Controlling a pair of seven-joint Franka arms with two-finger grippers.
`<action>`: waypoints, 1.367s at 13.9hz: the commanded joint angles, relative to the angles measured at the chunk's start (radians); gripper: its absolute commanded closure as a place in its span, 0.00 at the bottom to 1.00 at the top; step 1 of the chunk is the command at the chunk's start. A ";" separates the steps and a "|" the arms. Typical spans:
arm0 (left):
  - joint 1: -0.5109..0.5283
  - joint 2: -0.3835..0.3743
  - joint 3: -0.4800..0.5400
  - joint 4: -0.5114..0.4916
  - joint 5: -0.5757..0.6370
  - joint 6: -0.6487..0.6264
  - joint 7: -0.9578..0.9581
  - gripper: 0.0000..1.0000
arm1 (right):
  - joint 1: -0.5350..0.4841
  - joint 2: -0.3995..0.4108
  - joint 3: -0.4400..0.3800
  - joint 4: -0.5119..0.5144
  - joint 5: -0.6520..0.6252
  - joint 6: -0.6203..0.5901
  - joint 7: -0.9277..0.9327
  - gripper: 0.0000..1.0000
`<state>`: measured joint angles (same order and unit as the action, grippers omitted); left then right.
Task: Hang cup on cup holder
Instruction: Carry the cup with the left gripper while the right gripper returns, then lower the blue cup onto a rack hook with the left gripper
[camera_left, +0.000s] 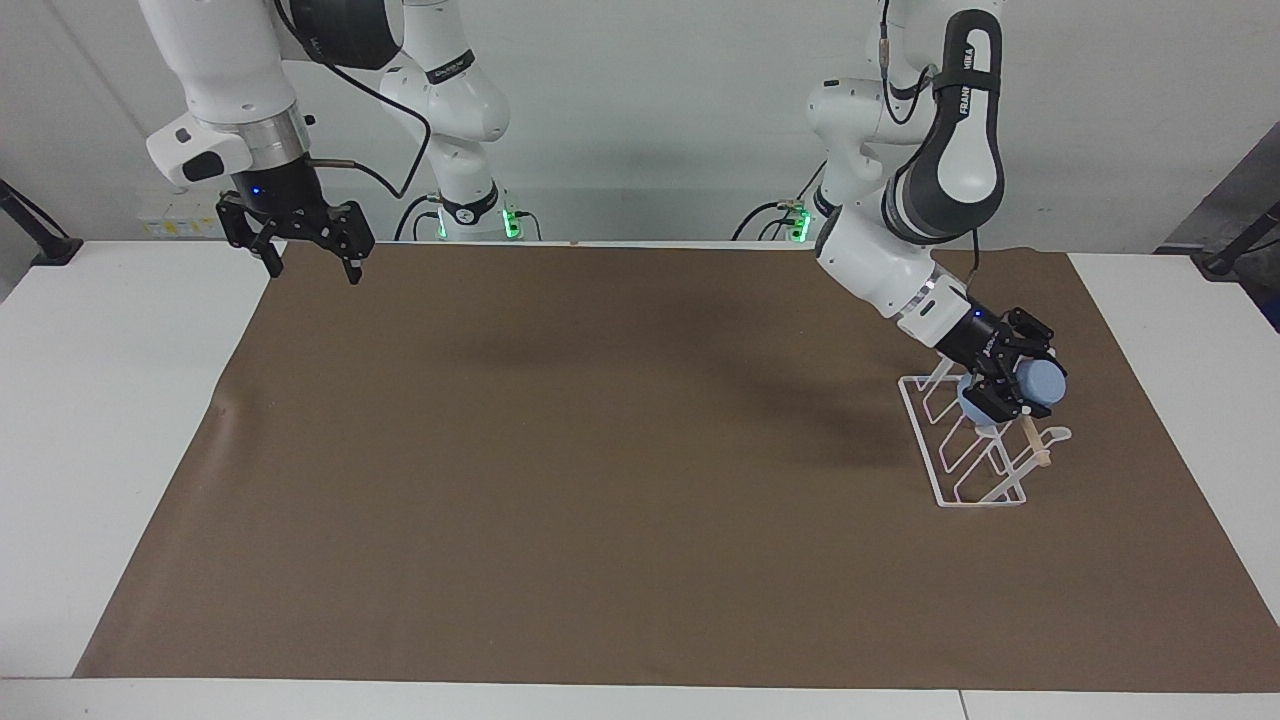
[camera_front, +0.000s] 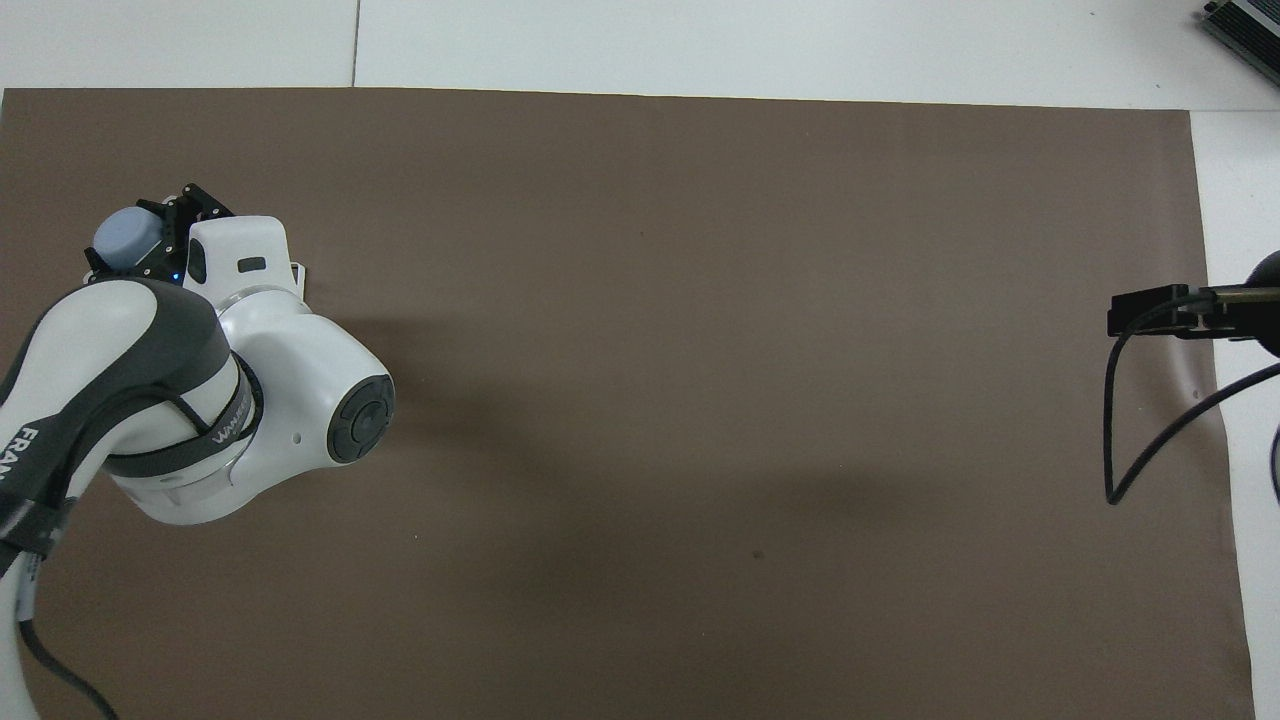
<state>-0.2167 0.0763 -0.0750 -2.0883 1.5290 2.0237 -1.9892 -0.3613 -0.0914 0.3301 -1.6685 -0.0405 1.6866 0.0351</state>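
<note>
**Cup poised at the rack**

The left gripper (camera_left: 1005, 385) has its fingers clamped on the cup (camera_left: 1040, 383), tilted on its side directly over the cup holder (camera_left: 950, 470) at the left arm's end of the bench (camera_left: 100, 400). The placing step is in hand. Next, I judge, the cup's mouth must slide over a prong before release. The right gripper (camera_left: 305, 245) is still rising, fingers apart.

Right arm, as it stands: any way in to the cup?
Probably not. The left gripper is shut on the cup at the cup holder; the right gripper is still rising at its own end.
</note>
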 joint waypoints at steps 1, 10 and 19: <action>-0.007 0.069 0.000 0.037 0.078 -0.063 -0.101 1.00 | -0.016 -0.002 0.003 0.035 0.037 -0.021 -0.023 0.00; -0.026 0.120 0.000 0.074 0.083 -0.097 -0.123 1.00 | -0.011 -0.018 -0.009 0.029 0.080 -0.030 -0.021 0.00; -0.020 0.126 0.000 0.074 0.085 -0.092 -0.120 0.00 | -0.013 -0.018 -0.009 0.029 0.080 -0.028 -0.021 0.00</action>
<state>-0.2403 0.1934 -0.0740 -2.0205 1.5908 1.9463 -2.0951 -0.3617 -0.0984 0.3165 -1.6446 0.0145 1.6799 0.0351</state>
